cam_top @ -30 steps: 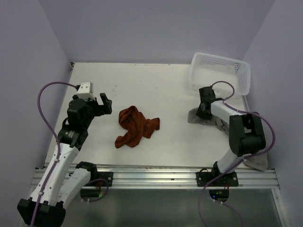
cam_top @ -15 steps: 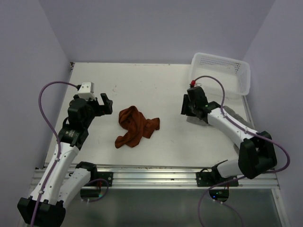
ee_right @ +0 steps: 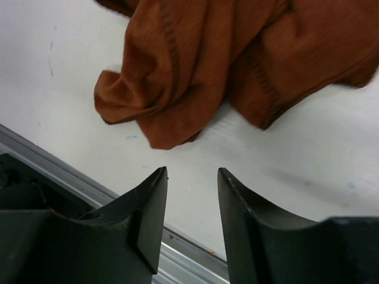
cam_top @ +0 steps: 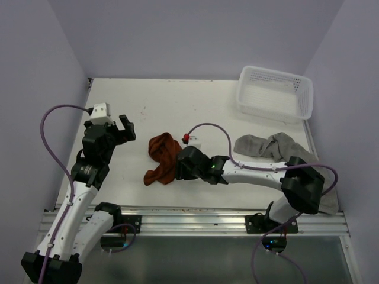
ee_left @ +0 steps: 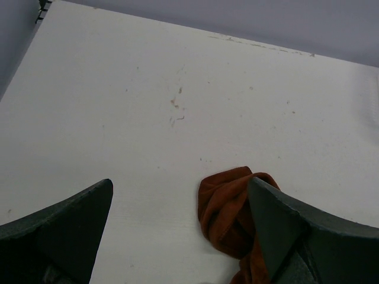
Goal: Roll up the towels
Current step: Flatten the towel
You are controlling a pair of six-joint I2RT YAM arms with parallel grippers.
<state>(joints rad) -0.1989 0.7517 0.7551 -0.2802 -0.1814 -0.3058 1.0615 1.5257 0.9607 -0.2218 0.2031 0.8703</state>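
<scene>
Rust-brown towel [cam_top: 161, 150] crumpled, grey towel [cam_top: 266, 146] rumpled

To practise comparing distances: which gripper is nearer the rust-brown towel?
Right. The right gripper hangs at the right edge of the rust-brown towel, almost touching; the left gripper sits off to its left, clearly apart.

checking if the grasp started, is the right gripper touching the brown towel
Apart. The right wrist view shows a strip of bare table between the right gripper and the brown towel.

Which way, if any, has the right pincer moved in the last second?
Yes. The right pincer swung left, away from the white mesh basket and grey towel, to the rust-brown towel.
</scene>
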